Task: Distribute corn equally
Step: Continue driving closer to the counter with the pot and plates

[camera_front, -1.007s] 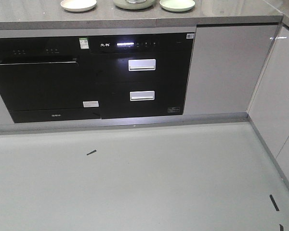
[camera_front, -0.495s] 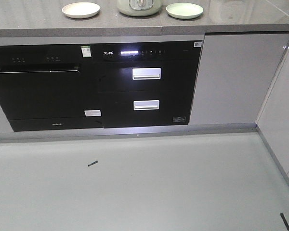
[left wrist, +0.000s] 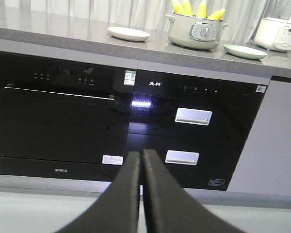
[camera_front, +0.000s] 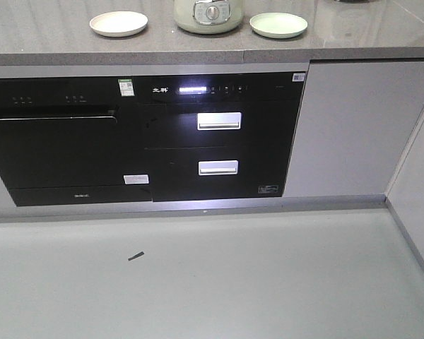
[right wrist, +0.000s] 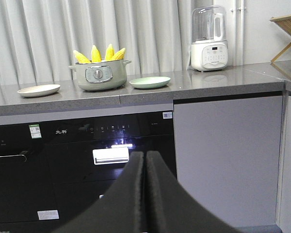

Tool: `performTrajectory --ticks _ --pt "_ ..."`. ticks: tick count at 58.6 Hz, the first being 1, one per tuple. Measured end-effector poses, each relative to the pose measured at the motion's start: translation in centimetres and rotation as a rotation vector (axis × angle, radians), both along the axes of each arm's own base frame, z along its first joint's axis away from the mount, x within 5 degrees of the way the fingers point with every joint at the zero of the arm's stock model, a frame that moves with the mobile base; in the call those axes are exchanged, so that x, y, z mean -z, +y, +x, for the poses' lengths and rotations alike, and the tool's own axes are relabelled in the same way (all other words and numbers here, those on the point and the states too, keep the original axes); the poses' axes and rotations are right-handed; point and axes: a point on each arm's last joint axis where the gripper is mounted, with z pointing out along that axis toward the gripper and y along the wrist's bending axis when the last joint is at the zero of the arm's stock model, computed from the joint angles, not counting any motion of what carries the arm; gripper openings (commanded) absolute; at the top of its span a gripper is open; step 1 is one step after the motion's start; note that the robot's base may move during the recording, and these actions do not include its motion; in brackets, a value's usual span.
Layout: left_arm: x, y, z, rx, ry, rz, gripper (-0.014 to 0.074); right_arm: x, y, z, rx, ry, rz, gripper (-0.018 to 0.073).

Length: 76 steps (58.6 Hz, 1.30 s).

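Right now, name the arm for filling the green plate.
Right, probably. The green plate sits straight ahead of the shut right gripper; from the left wrist it lies far right, beyond the pot.

Grey stone countertop (camera_front: 56, 49), black built-in appliances (camera_front: 184, 141), pale grey floor (camera_front: 233, 282), white curtains (right wrist: 48, 29) behind

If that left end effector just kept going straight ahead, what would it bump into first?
Probably the black appliance front under the counter, near its middle seam. The left end effector, shut, aims well below the pot of corn. Distance is unclear.
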Motion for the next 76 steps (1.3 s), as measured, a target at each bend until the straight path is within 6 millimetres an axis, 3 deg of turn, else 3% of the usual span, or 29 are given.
performTrajectory --ticks 76 --pt "0.00 0.00 0.00 0.000 0.000 0.000 -0.0006 0.00 0.00 0.00 0.000 0.000 0.000 -0.0005"
